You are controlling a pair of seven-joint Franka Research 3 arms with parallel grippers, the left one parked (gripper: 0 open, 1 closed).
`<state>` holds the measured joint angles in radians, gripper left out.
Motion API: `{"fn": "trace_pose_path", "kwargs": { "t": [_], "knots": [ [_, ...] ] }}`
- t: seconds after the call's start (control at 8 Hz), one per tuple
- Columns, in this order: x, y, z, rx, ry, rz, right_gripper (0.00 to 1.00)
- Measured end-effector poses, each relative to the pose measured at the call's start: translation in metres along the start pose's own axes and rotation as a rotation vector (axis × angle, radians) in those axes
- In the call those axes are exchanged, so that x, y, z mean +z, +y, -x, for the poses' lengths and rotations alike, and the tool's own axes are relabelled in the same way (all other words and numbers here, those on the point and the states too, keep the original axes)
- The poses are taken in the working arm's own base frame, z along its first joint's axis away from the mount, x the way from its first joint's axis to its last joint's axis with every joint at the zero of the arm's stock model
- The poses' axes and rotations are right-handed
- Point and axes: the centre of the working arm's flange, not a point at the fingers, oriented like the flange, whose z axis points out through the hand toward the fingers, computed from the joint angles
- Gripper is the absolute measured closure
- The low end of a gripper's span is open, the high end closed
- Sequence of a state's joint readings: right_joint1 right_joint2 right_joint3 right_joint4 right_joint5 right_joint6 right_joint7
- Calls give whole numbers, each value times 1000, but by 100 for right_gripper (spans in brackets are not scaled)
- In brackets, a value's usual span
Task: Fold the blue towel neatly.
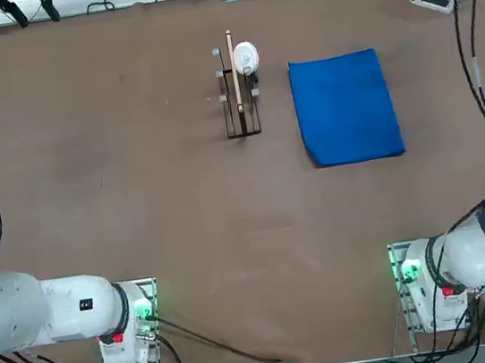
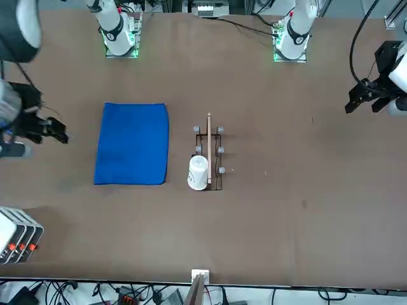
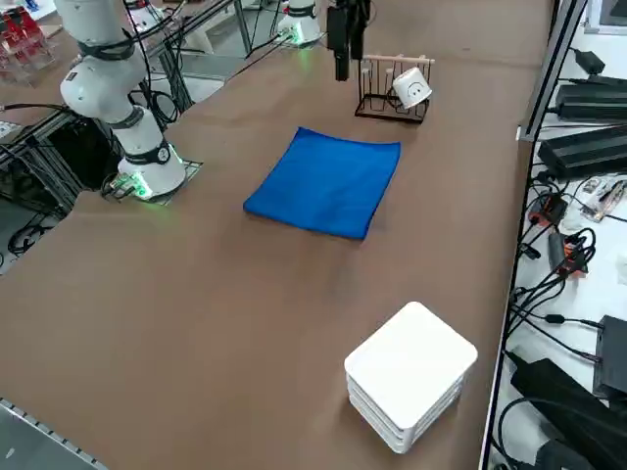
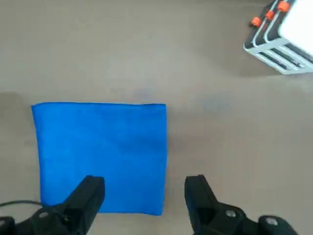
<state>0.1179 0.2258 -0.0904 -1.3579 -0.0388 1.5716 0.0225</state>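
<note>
The blue towel (image 1: 345, 108) lies flat as a neat rectangle on the brown table (image 1: 134, 179), right of centre. It also shows in the front view as the blue towel (image 2: 131, 144) and in the side view as the blue towel (image 3: 326, 181). My right gripper (image 4: 145, 181) hangs well above the table with its jaws open and nothing between them. One finger (image 4: 90, 191) is over the towel (image 4: 100, 156) and the other is over bare table just past the towel's edge. In the front view the right gripper (image 2: 58, 134) hovers beside the towel's outer side.
A dark wire rack (image 1: 239, 101) with a white cup (image 1: 245, 56) on it stands beside the towel toward the table's middle. A white stacked box (image 3: 411, 377) with orange knobs sits near the far right corner. Cables run along the table's edges.
</note>
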Motion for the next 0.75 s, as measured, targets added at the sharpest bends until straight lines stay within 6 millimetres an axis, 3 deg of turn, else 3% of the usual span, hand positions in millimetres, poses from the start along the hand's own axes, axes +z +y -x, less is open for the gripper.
{"fn": "trace_pose_path", "kwargs": {
  "t": [0.25, 0.75],
  "knots": [
    [-20, 14, 27, 20, 8, -14, 0],
    [-38, 24, 86, 26, -11, -30, 0]
  ]
}}
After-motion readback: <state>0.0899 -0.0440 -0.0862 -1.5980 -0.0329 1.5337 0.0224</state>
